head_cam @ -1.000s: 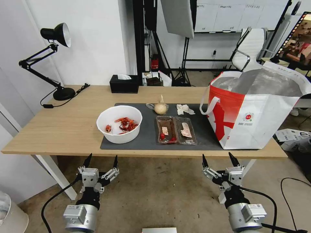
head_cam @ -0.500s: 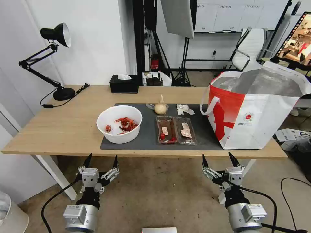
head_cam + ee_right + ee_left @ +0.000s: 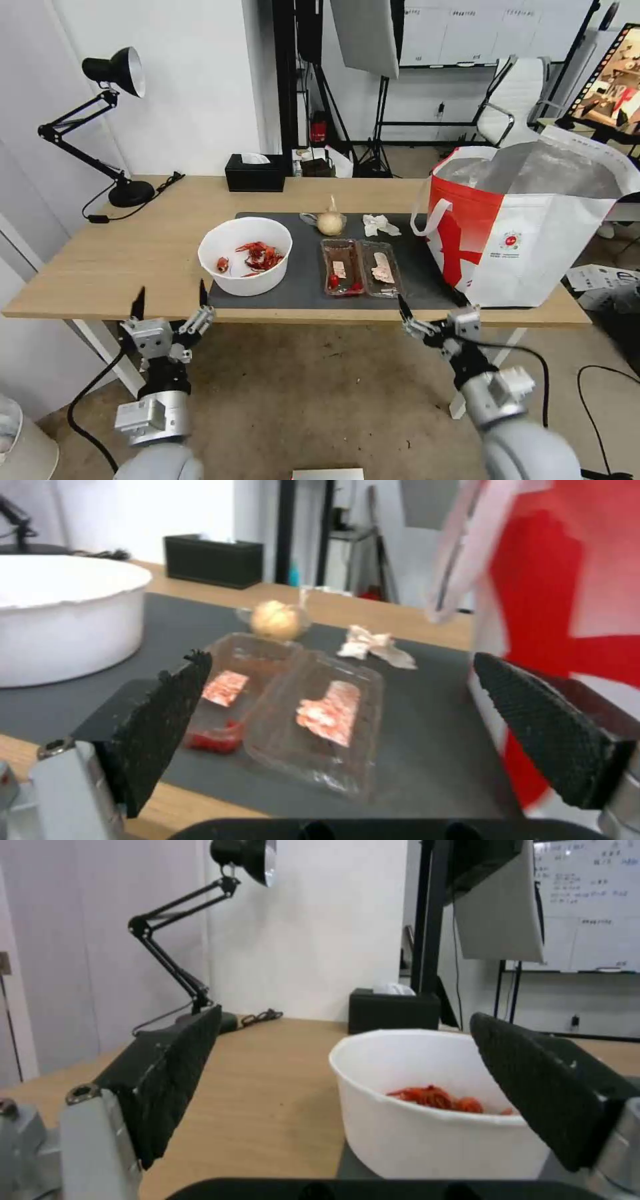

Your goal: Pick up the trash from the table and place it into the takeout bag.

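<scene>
Tools wide and empty: left tool (image 3: 169, 297) before bowl (image 3: 245, 257); right tool (image 3: 430, 308), one fingertip hidden against bag (image 3: 527, 220).

Light-wood table (image 3: 120, 267), matt grey mat (image 3: 307, 280), clear glossy plastic tray (image 3: 362, 268), foil-lined takeout bag (image 3: 533, 247)

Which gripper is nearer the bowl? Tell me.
Left. The left gripper sits at the table edge just before the bowl; the right gripper is farther off, near the bag.

On mat (image 3: 303, 283): bowl (image 3: 245, 255) left, tray (image 3: 362, 267) centre, takeout bag (image 3: 527, 227) right. Bundle (image 3: 331, 222) and tissue (image 3: 378, 225) behind tray. Tissue box (image 3: 255, 173) at table's (image 3: 133, 260) far edge.
</scene>
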{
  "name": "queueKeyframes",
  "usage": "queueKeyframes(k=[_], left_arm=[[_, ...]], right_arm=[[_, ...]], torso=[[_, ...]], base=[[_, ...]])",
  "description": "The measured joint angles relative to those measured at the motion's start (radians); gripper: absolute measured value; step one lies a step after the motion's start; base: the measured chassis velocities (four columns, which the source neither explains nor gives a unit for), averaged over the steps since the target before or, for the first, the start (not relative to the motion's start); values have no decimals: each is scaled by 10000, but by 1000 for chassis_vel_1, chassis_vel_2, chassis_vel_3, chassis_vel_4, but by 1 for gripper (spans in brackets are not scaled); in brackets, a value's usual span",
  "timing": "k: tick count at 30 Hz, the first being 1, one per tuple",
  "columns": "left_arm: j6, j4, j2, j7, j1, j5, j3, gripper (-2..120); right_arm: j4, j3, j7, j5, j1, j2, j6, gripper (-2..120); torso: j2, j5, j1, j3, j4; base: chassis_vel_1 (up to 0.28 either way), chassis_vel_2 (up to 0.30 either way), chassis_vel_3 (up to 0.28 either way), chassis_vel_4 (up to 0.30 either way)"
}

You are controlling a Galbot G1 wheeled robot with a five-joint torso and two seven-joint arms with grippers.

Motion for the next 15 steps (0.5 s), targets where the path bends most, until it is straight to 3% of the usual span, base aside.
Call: queueKeyframes(k=[15], left_arm=[[298, 117, 96, 431, 257, -4, 32, 100]], right_arm=[[-305, -339, 130, 754, 73, 190, -238, 100]], torso=[[1, -3, -1, -2, -7]], base=[[0, 0, 0, 0]])
